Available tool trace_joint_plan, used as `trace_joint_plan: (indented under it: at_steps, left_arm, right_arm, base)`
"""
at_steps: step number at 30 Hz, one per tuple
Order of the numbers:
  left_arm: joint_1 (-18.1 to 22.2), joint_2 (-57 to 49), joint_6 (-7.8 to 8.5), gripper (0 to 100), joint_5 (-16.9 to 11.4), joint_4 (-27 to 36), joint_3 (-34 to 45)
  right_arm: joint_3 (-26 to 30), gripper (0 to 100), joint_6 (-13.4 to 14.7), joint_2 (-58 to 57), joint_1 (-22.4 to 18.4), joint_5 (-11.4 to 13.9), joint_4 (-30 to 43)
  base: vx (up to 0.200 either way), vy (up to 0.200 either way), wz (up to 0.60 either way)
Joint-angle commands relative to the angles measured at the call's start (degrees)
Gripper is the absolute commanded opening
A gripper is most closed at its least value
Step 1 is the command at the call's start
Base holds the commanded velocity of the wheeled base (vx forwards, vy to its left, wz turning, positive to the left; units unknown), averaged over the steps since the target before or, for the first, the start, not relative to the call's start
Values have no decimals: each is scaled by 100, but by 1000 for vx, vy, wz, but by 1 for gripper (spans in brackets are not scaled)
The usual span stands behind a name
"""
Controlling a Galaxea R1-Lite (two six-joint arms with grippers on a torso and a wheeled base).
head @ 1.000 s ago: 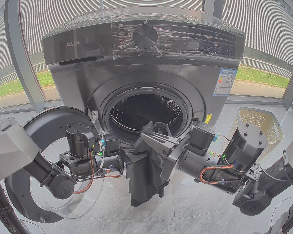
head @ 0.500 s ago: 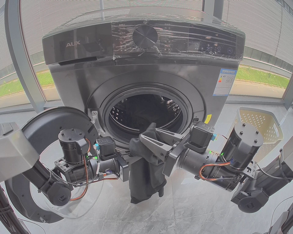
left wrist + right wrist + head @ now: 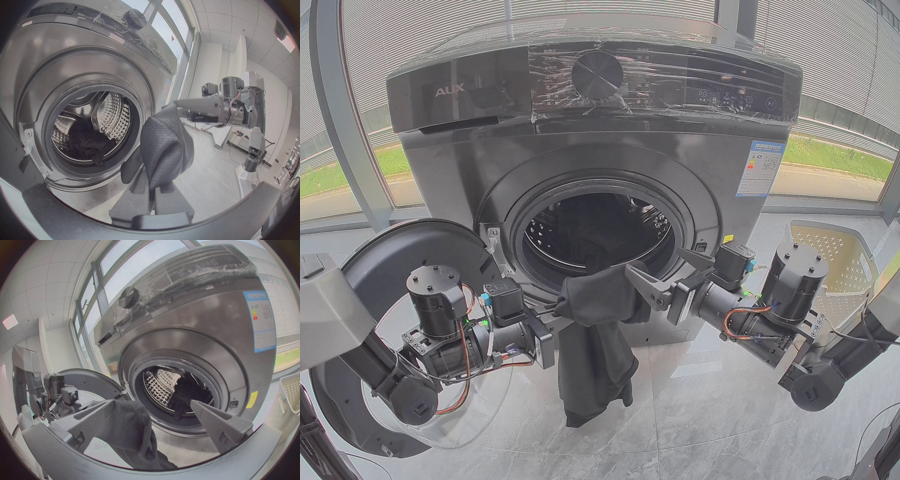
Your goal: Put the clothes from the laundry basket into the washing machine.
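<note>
Washer (image 3: 600, 156) is standing front and centre on a pale tiled floor (image 3: 706, 431). Its round door (image 3: 406, 250) is hanging wide open on the robot's left. A dial (image 3: 597, 74) is sitting in the middle of the top panel, which is wrapped in clear film. The mouth of the drum (image 3: 650, 219) is facing the head camera, and dark clothes (image 3: 84, 147) are lying low inside it.

A dark grey garment (image 3: 594, 350) is hanging outside the washer, just in front of the lower rim of the opening. Its upper part is bunching level with that rim, and the rest is dangling toward the floor. Whether its lowest edge is touching the floor cannot be told.

The left gripper (image 3: 150, 190) is reaching in from the door side, below the opening. Its fingers are clenched on a fold of the garment, and the cloth is bulging up above their tips in the left wrist view.

The right gripper (image 3: 654, 260) is hovering at the opening's lower right, pointing toward the garment. Its fingers are spread wide and are grasping nothing. In the right wrist view the cloth is lying against one finger (image 3: 78, 424), while the other finger (image 3: 218, 424) is standing free in front of the drum.

A cream perforated basket (image 3: 837, 247) is standing on the floor at the robot's right, beside the washer and behind the right arm.
</note>
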Motion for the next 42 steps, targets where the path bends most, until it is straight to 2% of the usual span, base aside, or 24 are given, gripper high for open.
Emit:
trace_joint_plan:
  at_steps: [1, 6, 9, 12, 14, 17, 20, 21, 22, 29, 33, 36, 42]
  left_arm:
    - [5, -190, -29, 0, 19, -24, 30]
    - [5, -357, -46, 0, 151, -24, -14]
    - [-4, -568, -187, 0, 160, -42, -31]
    - [-30, -647, -222, 0, 160, -33, -14]
    - [-48, -717, -222, 0, 168, -33, 13]
    - [-57, -752, -222, 0, 168, -33, 30]
    - [-39, -752, -222, 0, 168, -42, 22]
    - [-30, -761, -222, 0, 168, -42, 22]
    - [-30, -761, -222, 0, 168, -42, 22]
    - [-74, -752, -222, 0, 230, -182, 22]
    - [-83, -752, -222, 0, 265, -191, 13]
    - [-92, -752, -222, 0, 265, -191, 30]
    - [-197, -752, -231, 0, 274, -200, 74]
  right_arm:
    - [261, 100, 10, 121, -230, 13, -21]
    - [578, 100, 36, 183, -459, 48, -21]
    - [789, 100, 36, 481, -661, 101, -109]
    - [868, 100, 36, 596, -705, 180, -197]
    - [1026, 100, 27, 815, -696, 347, -250]
    - [1087, 100, 27, 947, -661, 409, -259]
    - [1123, 100, 45, 1193, -608, 637, -347]
    - [1131, 100, 45, 1299, -600, 787, -505]
    - [1131, 100, 45, 1308, -600, 795, -522]
    - [1167, 100, 133, 1809, -503, 1428, -1225]
    - [1096, 100, 203, 1914, -380, 1613, -1357]
    - [991, 100, 221, 1932, -318, 1639, -1366]
    - [349, 100, 230, 2186, -283, 1639, -1357]
  base:
    - [0, 0, 0]
    - [0, 0, 0]
    - [0, 0, 0]
    - [0, 0, 0]
    - [0, 0, 0]
    - [0, 0, 0]
    - [0, 0, 0]
    - [0, 0, 0]
    - [0, 0, 0]
    - [0, 0, 0]
    - [0, 0, 0]
    - [0, 0, 0]
    - [0, 0, 0]
